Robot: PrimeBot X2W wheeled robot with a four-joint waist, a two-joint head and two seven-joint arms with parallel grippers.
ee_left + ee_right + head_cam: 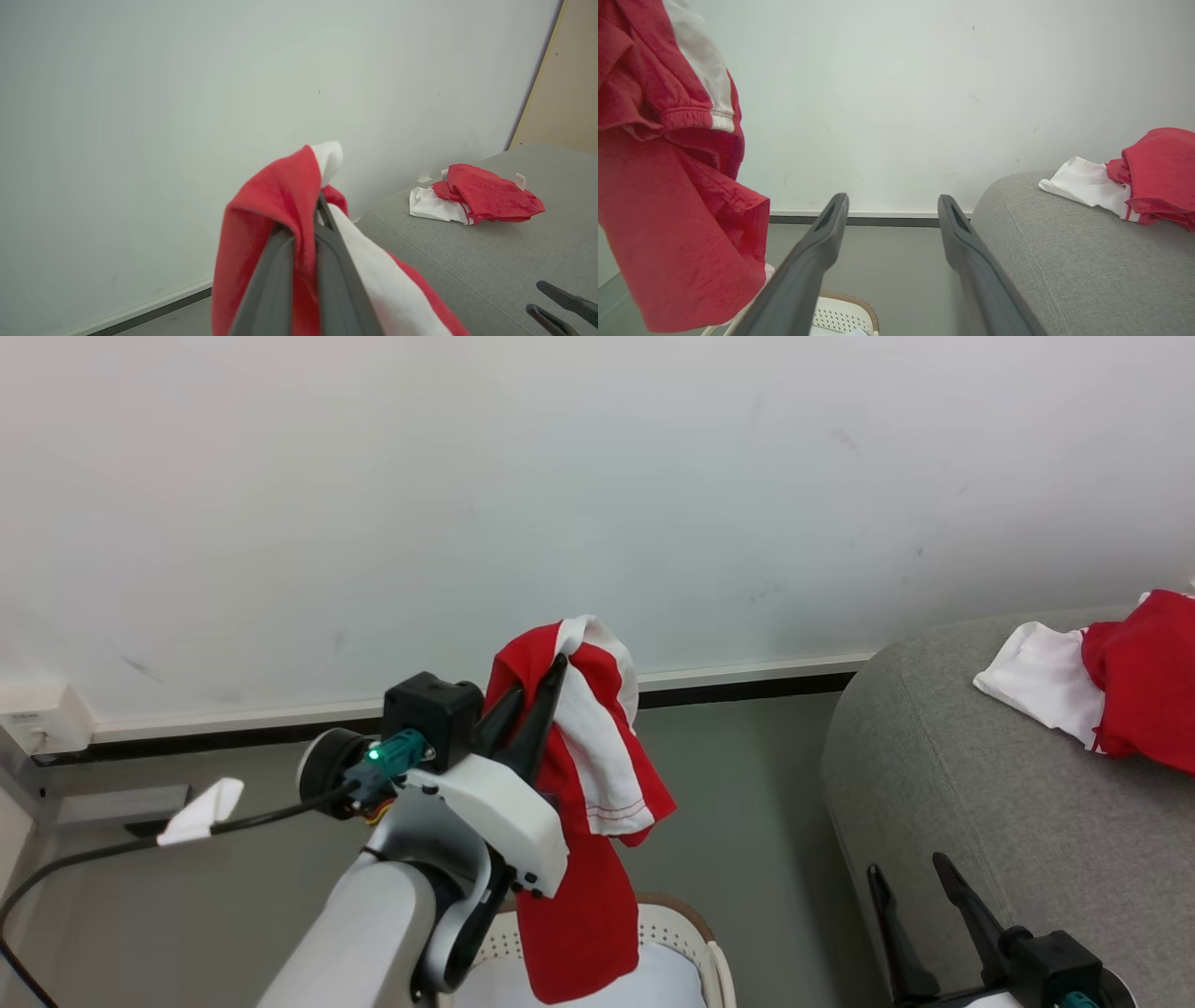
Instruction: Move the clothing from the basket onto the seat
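My left gripper [541, 691] is shut on a red garment with white stripes [583, 821], which hangs from its fingers above the basket [691, 933]. The same held garment [280, 205] drapes over the closed left gripper [320, 205] in the left wrist view, and the hanging garment [668, 186] shows at the left of the right wrist view. The cream basket [845, 312] with its brown rim sits low on the floor. On the grey seat [980, 803] lies a red and white pile of clothing [1102, 695]. My right gripper [910, 877] stands open beside the seat's front edge, holding nothing.
A pale wall with a dark baseboard [747, 686] runs behind everything. A black cable with a white tag [201, 812] trails at the left. Grey floor [747, 821] lies between the basket and the seat. A tan panel [565, 93] stands past the seat's far end.
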